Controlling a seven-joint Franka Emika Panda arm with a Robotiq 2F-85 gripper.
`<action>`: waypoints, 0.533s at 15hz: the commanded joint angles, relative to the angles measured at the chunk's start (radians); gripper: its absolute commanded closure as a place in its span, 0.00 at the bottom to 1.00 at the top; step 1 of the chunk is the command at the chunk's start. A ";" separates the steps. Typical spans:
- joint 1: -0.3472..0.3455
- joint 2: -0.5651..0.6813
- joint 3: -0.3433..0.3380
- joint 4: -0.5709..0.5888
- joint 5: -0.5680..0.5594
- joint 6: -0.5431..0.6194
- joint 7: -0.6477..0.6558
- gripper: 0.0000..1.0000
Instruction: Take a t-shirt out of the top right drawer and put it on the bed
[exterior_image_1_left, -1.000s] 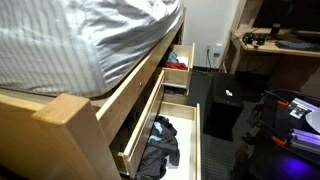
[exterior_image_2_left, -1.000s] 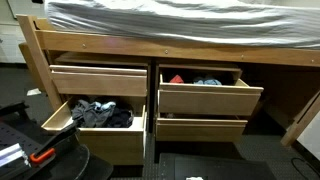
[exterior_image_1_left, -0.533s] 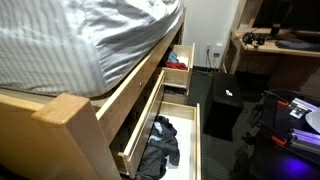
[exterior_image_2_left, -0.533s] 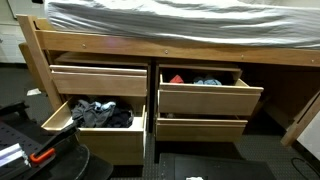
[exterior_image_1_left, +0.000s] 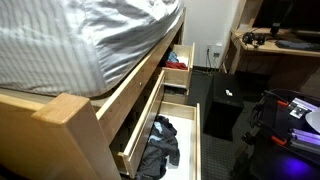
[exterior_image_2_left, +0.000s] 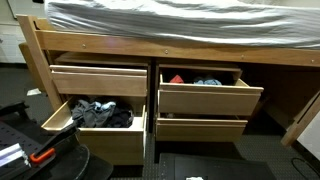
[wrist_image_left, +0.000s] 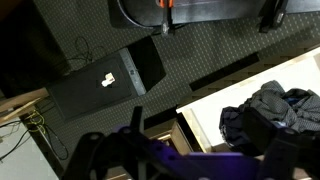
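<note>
The bed (exterior_image_2_left: 180, 25) sits above the top right drawer (exterior_image_2_left: 205, 98), which is clearly open, so a lift may snag. The dark clothes (wrist_image_left: 265, 110) at 4 o'clock invite a wrong-drawer grab. The t-shirt (exterior_image_2_left: 207, 81) lies bunched in the top right drawer, running 9-to-3, its facing unclear. The gripper's jaws stand fully open.

Beneath me, the dark floor (wrist_image_left: 215, 45) carries a black box (wrist_image_left: 100, 88) at nine o'clock and the open drawer of dark clothes (exterior_image_2_left: 100, 52) at four.
</note>
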 joint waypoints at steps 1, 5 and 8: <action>-0.069 0.114 -0.081 0.137 -0.049 0.118 0.010 0.00; -0.099 0.267 -0.214 0.269 -0.008 0.364 -0.042 0.00; -0.024 0.429 -0.380 0.346 0.165 0.416 -0.310 0.00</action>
